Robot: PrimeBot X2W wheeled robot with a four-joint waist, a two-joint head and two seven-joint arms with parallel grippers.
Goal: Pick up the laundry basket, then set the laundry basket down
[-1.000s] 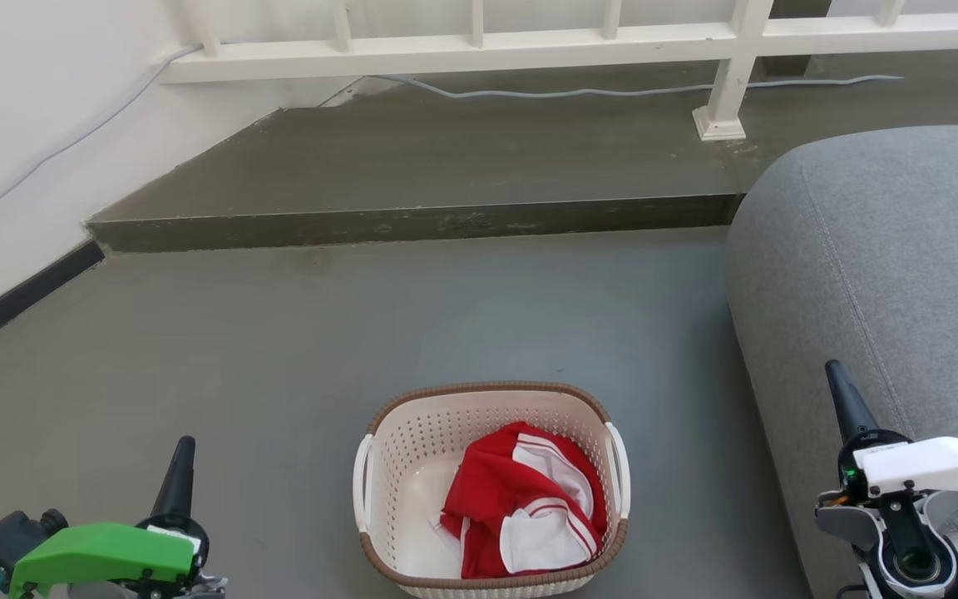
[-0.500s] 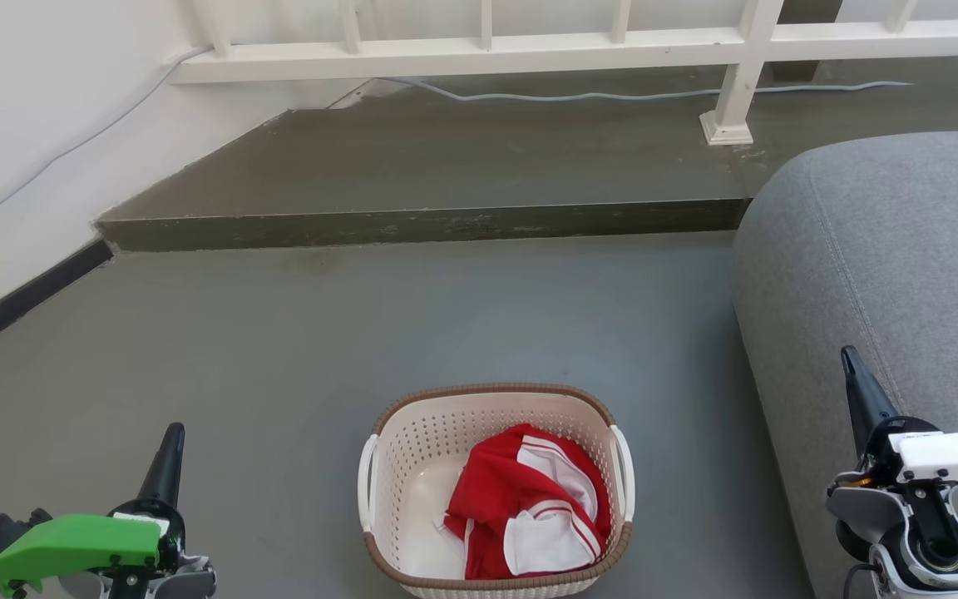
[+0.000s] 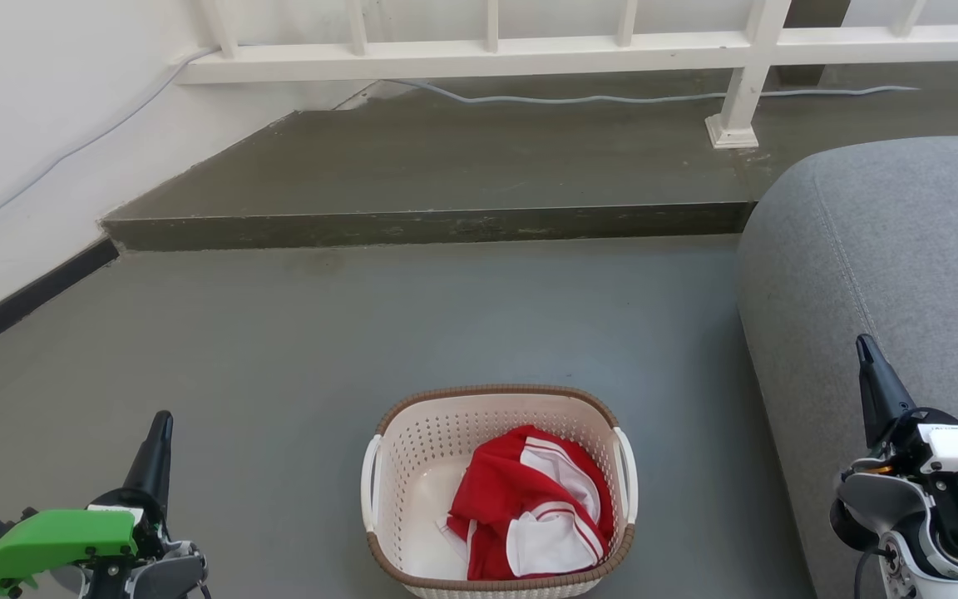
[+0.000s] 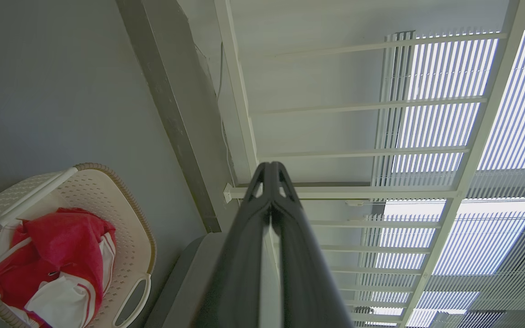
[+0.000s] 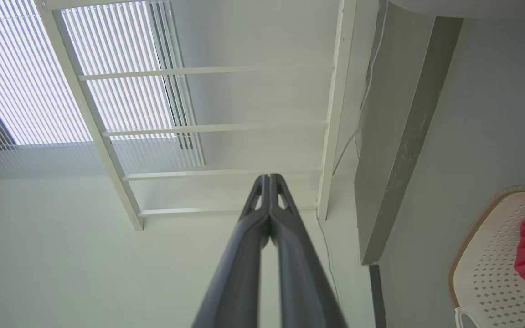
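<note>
Right now the laundry basket (image 3: 425, 449) is sitting upright on the grey floor (image 3: 279, 349), holding a red-and-white garment (image 3: 512, 499). The left gripper (image 3: 161, 420) and the right gripper (image 3: 864, 345) are hanging well apart from its handles, each with fingers pressed together on nothing. This is fitting both a basket waiting for a lift and one already set back down, so no move is suggesting itself. Compared with a second ago, the camera is sitting slightly shifted and both grippers are showing farther outward.
</note>
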